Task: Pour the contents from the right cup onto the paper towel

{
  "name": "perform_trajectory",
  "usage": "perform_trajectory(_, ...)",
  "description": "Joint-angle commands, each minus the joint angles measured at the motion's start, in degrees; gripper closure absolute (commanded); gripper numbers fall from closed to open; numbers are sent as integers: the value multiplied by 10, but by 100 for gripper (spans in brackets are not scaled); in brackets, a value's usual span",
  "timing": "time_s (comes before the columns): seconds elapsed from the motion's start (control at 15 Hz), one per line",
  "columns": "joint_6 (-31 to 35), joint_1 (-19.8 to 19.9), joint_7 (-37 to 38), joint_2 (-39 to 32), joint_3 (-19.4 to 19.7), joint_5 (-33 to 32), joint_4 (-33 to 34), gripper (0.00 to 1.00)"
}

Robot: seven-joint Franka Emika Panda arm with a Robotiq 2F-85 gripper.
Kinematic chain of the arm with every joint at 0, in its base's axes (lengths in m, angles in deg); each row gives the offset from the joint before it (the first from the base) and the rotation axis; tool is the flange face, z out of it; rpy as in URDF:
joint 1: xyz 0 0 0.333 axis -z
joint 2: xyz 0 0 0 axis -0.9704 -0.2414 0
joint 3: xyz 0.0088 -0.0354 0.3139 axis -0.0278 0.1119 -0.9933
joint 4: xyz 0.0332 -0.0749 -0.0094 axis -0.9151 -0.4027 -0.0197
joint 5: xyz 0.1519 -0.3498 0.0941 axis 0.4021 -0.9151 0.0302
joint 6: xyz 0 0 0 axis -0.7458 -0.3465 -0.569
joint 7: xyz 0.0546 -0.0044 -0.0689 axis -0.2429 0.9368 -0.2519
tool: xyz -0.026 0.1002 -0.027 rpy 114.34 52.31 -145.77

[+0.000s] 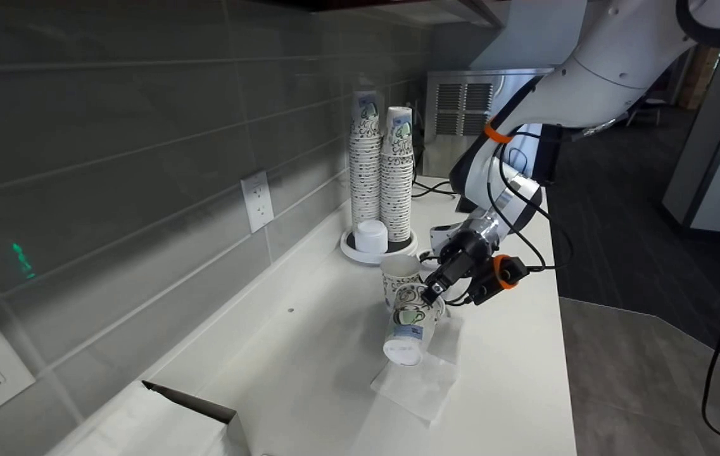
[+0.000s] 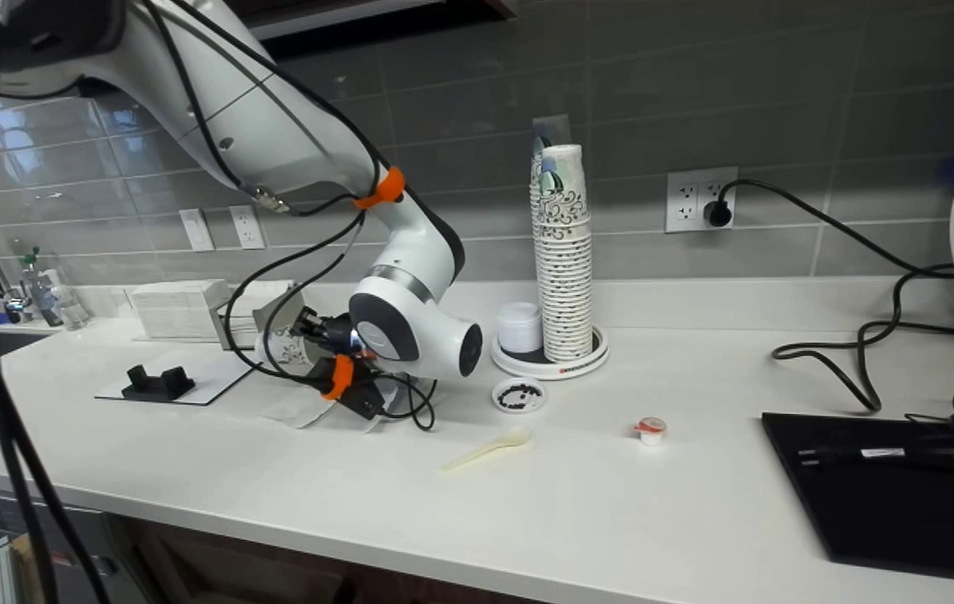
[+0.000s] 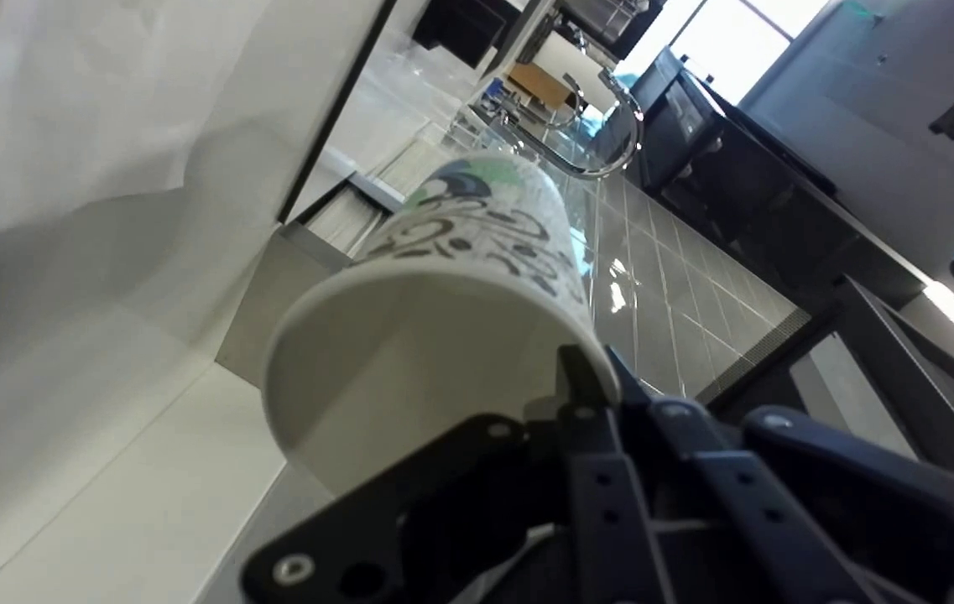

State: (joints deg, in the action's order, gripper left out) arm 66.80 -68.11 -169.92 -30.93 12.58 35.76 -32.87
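The right cup [image 1: 411, 322], whitish paper with dark swirls, is held above the counter, tilted roughly onto its side. It also shows in the left part of an exterior view [image 2: 285, 346]. My gripper [image 3: 598, 377] is shut on its rim, one finger inside and one outside. In the wrist view the cup's mouth [image 3: 418, 361] faces the camera, and no specks show on the visible inside. The white paper towel [image 1: 415, 387] lies flat beneath the cup, partly covered by it. Tiny dark specks [image 2: 518, 394] lie in a shallow white dish right of the gripper.
A similar upright cup [image 1: 399, 269] stands just behind the held one. Tall cup stacks [image 2: 567, 285] stand on a round tray [image 2: 556, 371] near the wall. A spoon [image 2: 489, 449], a creamer [image 2: 651, 431], a black holder [image 2: 158, 383] and a napkin stack [image 2: 180, 308] also stand or lie on the counter.
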Motion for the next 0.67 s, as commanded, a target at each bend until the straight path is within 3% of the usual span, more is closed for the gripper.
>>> perform_trajectory(0.0, -48, 12, 15, -26, -7, 34, 19, 99)
perform_trajectory(0.6, -102, 16, 38, -32, 6, 75, -3, 99)
